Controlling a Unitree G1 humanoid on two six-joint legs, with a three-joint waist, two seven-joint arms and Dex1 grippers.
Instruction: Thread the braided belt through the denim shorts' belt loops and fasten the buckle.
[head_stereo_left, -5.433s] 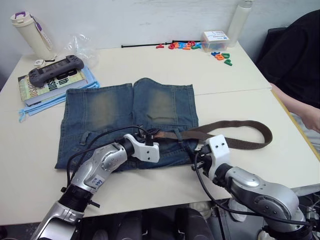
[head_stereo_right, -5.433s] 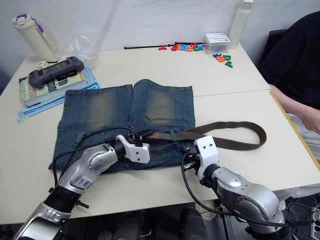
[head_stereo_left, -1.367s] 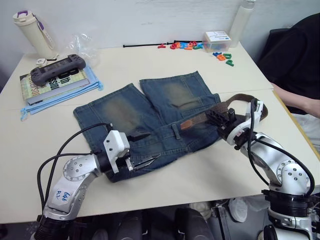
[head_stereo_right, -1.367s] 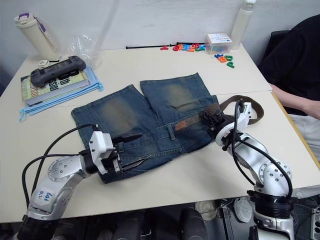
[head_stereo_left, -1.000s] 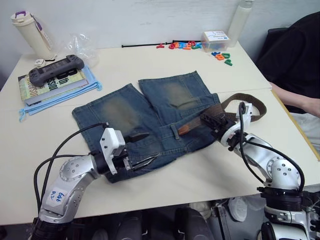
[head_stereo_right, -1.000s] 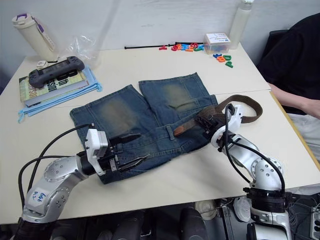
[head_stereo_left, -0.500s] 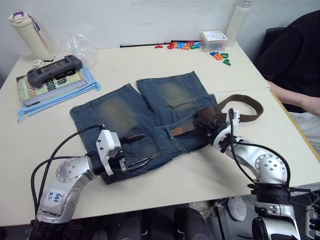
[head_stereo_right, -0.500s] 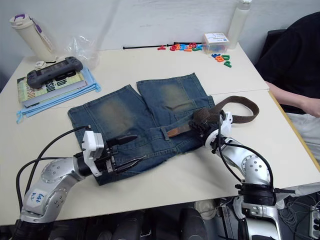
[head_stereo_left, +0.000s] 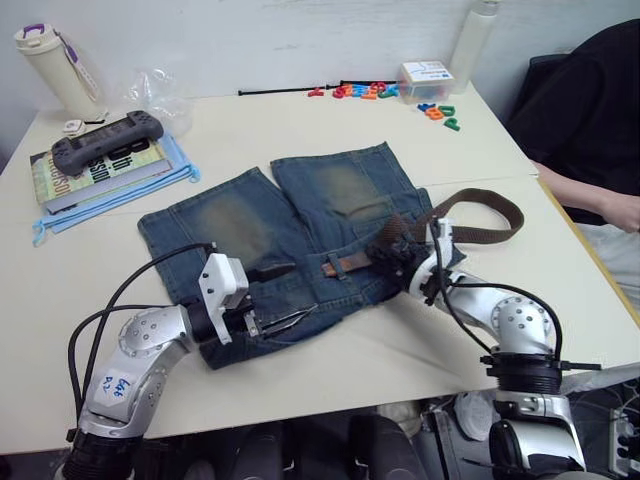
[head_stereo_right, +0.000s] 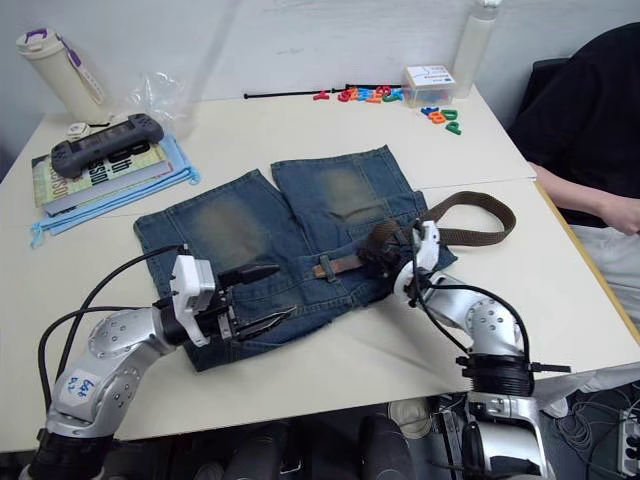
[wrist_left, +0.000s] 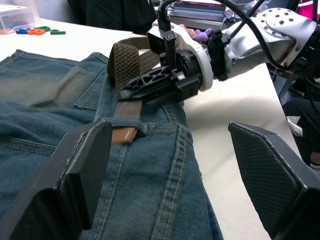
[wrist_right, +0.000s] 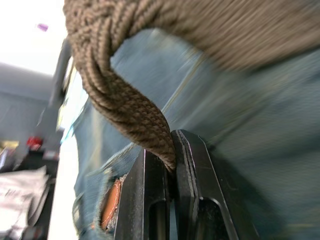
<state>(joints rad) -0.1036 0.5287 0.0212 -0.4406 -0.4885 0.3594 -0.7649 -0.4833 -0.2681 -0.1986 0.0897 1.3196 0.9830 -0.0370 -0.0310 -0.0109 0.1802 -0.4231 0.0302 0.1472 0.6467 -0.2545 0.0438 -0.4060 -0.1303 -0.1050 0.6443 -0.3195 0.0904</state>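
1. Braided belt: long axis along the denim shorts waistband, tan tip under a belt loop.
2. Right gripper: pinched on belt, nearest that loop.
3. Left gripper: fingers spread, over the waistband's left end.

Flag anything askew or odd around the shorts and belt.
The denim shorts lie skewed on the table. The braided belt buckles into a hump behind the right gripper, and its free length loops off the shorts.
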